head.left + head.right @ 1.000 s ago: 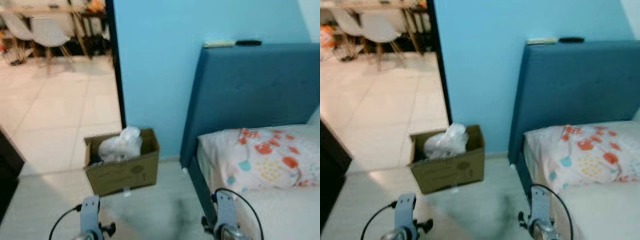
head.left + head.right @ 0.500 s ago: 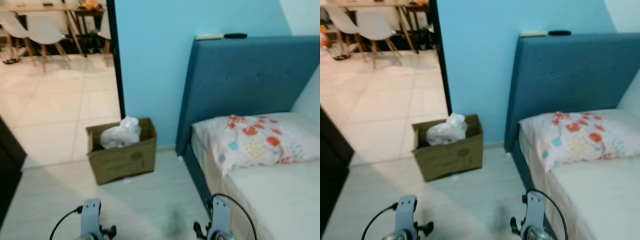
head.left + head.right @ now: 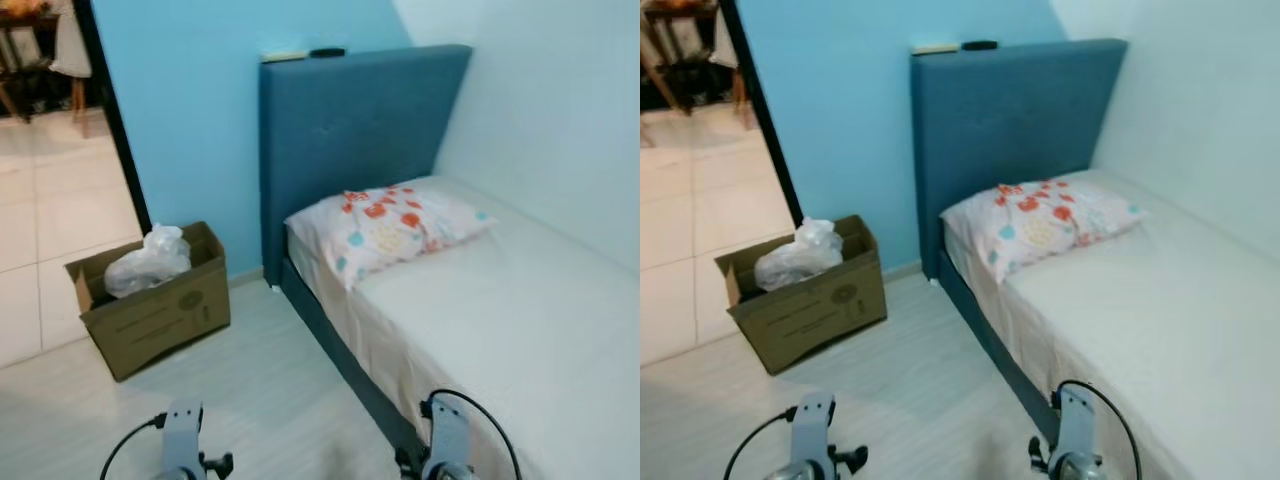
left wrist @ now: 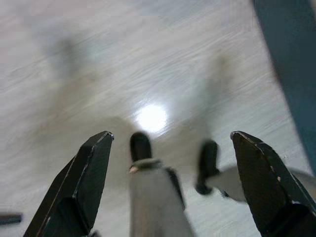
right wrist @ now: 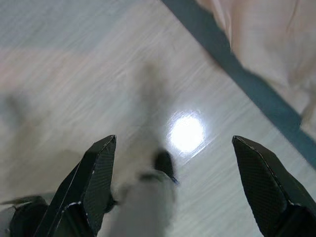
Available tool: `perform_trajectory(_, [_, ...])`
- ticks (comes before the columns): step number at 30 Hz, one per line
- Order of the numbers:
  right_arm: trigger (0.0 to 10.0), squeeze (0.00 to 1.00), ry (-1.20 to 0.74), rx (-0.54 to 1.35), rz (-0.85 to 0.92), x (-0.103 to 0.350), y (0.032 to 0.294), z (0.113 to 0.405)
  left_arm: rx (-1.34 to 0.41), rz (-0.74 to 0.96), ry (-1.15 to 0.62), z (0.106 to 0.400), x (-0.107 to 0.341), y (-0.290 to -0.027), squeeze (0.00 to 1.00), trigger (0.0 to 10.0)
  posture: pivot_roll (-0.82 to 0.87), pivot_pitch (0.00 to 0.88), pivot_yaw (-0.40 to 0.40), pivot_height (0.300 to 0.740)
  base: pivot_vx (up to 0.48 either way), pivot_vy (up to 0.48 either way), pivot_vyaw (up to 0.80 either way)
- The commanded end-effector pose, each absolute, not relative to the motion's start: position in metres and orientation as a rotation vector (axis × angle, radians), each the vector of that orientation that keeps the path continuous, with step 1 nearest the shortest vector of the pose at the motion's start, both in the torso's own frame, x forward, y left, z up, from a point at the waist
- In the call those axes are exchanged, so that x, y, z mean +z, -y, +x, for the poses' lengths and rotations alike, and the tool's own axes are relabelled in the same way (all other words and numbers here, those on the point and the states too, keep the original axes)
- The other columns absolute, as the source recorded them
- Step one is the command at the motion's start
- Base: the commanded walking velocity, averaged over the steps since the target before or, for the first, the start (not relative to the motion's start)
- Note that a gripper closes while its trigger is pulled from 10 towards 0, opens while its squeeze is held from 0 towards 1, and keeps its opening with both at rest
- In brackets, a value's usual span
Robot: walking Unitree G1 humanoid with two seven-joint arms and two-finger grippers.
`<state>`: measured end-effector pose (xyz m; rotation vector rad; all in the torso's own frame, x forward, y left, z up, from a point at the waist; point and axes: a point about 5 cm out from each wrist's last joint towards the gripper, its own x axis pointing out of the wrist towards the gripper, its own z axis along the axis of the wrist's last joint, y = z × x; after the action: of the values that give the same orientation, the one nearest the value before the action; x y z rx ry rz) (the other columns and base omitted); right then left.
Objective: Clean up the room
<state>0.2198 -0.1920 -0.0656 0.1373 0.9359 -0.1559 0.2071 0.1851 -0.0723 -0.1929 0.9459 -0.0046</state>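
head views: a bed (image 3: 520,320) with a blue headboard (image 3: 350,130) is seen on the right, a floral pillow (image 3: 395,225) lying at its head end. two small items (image 3: 300,53), one pale and one dark, rest on top of the headboard. a box (image 3: 150,300) holding a bag (image 3: 147,262) stands on the floor (image 3: 260,400) by the blue wall, forward and to the left, just beside the doorway. both arms hang low at the frame's lower edge. left wrist view: the left gripper (image 4: 173,182) is seen with fingers spread wide, nothing between them, pointing down at bare floor. right wrist view: the right gripper (image 5: 173,187) is likewise wide apart and empty, above floor beside the bed frame (image 5: 237,74). no loose litter is identified on the floor. the box lies well apart from both grippers, on the left arm's side, so the left arm is judged nearer; its long axis runs roughly along the wall.
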Motion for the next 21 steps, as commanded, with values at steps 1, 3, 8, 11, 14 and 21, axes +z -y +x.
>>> perform_trajectory(1, [10.0, 0.0, -0.947, -0.171, 0.118, -0.067, 0.197, 0.217, -0.02, -0.183, -0.965, 0.204, -0.075, -0.183, 0.0, 10.0, 0.04, 0.0, -0.022, 0.728, -0.319, 0.0, -0.75])
perform_trajectory(3, [10.0, 0.0, -0.944, -0.17, 0.114, -0.066, 0.197, 0.218, -0.02, -0.183, -0.965, 0.204, -0.074, -0.183, 0.0, 10.0, 0.04, 0.0, -0.023, 0.728, -0.322, 0.0, -0.75])
perform_trajectory(8, [10.0, 0.0, -0.933, -0.169, 0.106, -0.063, 0.197, 0.223, -0.023, -0.184, -0.961, 0.205, -0.074, -0.183, 0.0, 10.0, 0.04, 0.0, -0.023, 0.728, -0.321, 0.0, -0.75])
perform_trajectory(11, [10.0, 0.0, -0.921, -0.167, 0.101, -0.061, 0.197, 0.226, -0.025, -0.184, -0.959, 0.206, -0.073, -0.183, 0.0, 10.0, 0.04, 0.0, -0.023, 0.728, -0.321, 0.0, -0.75])
perform_trajectory(14, [10.0, 0.0, -0.911, -0.169, 0.096, -0.059, 0.197, 0.229, -0.027, -0.182, -0.955, 0.206, -0.073, -0.182, 0.0, 10.0, 0.04, 0.0, -0.023, 0.728, -0.32, 0.0, -0.75])
perform_trajectory(21, [10.0, 0.0, -0.876, -0.163, 0.093, -0.054, 0.197, 0.236, -0.052, -0.135, -0.936, 0.213, -0.07, -0.18, 0.0, 10.0, 0.04, 0.0, -0.023, 0.728, -0.086, 0.0, -0.46])
